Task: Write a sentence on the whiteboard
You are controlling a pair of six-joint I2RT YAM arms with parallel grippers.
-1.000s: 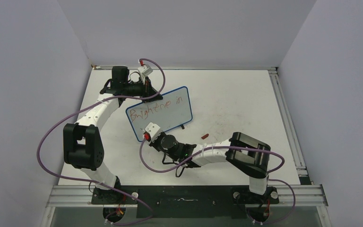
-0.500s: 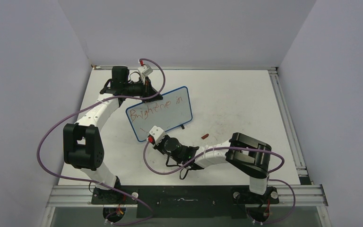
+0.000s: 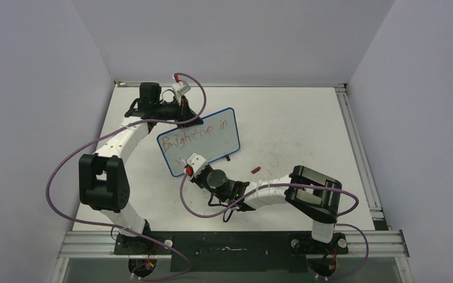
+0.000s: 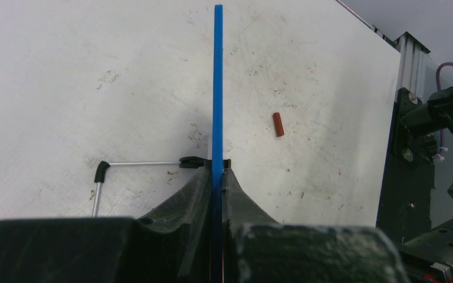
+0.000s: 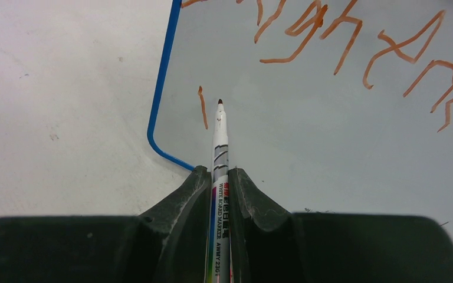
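The whiteboard (image 3: 212,144), blue-framed, stands tilted at mid-table. The sentence (image 3: 197,134) in red reads roughly "Brightene in" on one line. My left gripper (image 3: 190,120) is shut on the board's top edge; in the left wrist view the blue frame (image 4: 217,88) runs edge-on between the left gripper's (image 4: 217,172) jaws. My right gripper (image 5: 219,174) is shut on a white marker (image 5: 219,147). The marker's tip points at the whiteboard's (image 5: 330,135) lower left corner, just right of a short red stroke (image 5: 203,107). In the top view the right gripper (image 3: 184,166) sits at the board's near edge.
A red marker cap (image 3: 255,170) lies on the table right of the board, and the left wrist view shows the cap (image 4: 278,124) too. The board's wire stand (image 4: 135,164) with black feet rests behind it. Aluminium rails (image 3: 357,147) edge the table on the right.
My right wrist has shifted slightly to the right along the board's near edge, and a short red stroke now shows at the board's lower left. The left arm has not moved.
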